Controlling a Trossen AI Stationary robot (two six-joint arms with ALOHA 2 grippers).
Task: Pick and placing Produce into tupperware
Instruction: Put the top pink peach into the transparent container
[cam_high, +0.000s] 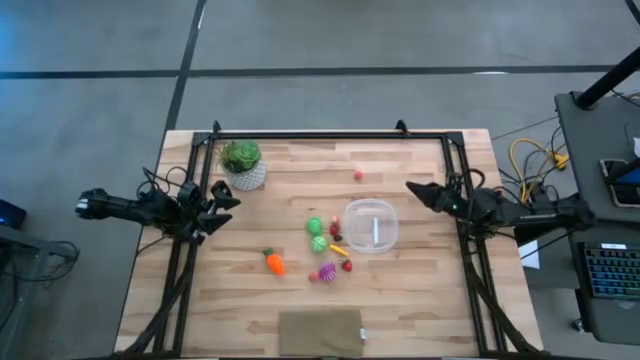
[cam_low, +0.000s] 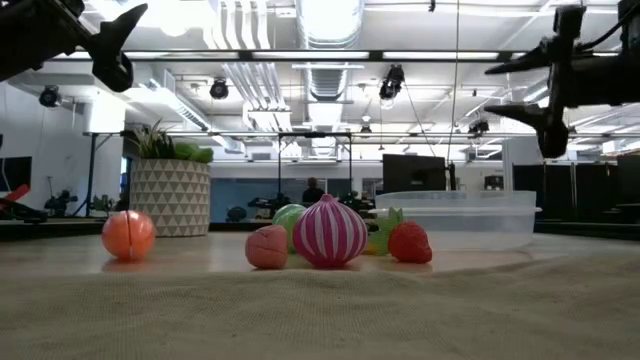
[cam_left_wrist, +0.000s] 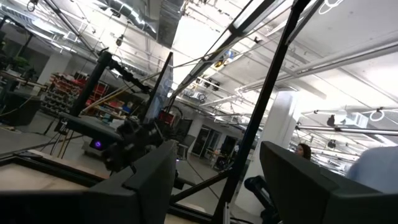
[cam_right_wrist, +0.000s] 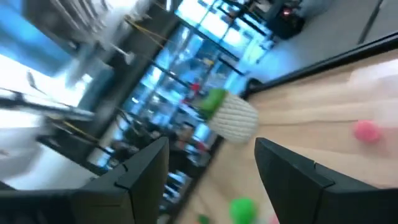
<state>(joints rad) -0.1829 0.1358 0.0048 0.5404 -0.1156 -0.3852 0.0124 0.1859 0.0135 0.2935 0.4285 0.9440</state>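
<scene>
My left jaws (cam_high: 222, 206) hang above the bench's (cam_high: 420, 300) left side, near the plant pot (cam_high: 245, 175), standing apart and empty. My right jaws (cam_high: 415, 188) hover over the right side, just beyond the tupperware (cam_high: 372, 225), also apart with nothing between them.

The produce lies in a loose cluster at the middle of the bench, just left of the tupperware: the carrot (cam_high: 274, 263) nearest the front-left, two green balls (cam_high: 316, 234), small red pieces (cam_high: 346, 265), the magenta bunch (cam_high: 327, 271) and a yellow piece (cam_high: 339, 249) touching or almost touching the container's wall. One pink piece (cam_high: 358, 175) sits apart toward the back edge.

I judge these as light, hard, smooth toys, so the round ones will likely roll or squirt out if pinched off-centre; I would close across their widest middle. The carrot I would take across its orange body. The tupperware looks thin and light, easily nudged.
</scene>
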